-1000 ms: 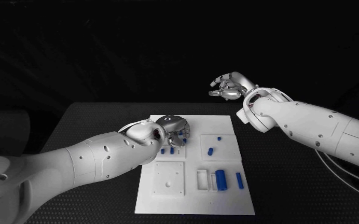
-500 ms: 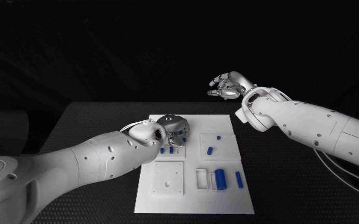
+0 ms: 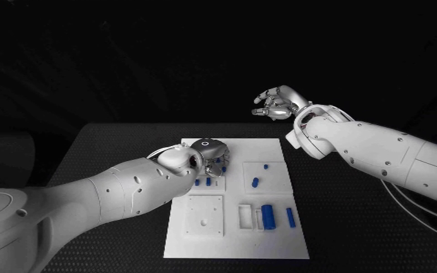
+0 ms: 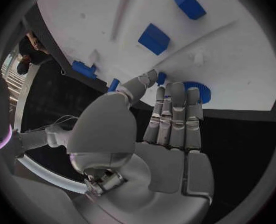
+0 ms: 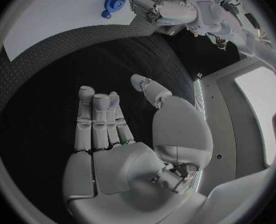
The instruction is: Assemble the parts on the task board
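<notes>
Blue round gear part (image 4: pixel 193 90) half hidden behind silver left hand (image 4: pixel 169 119); grip unclear. Silver right hand (image 3: pixel 278 105) empty, fingers apart, beyond white task board (image 3: pixel 273 235).

White task board (image 3: pixel 273 153) flat mid-table, small blue parts (image 3: pixel 268 214) scattered on it, blue gear (image 5: pixel 115 3) at its edge
</notes>
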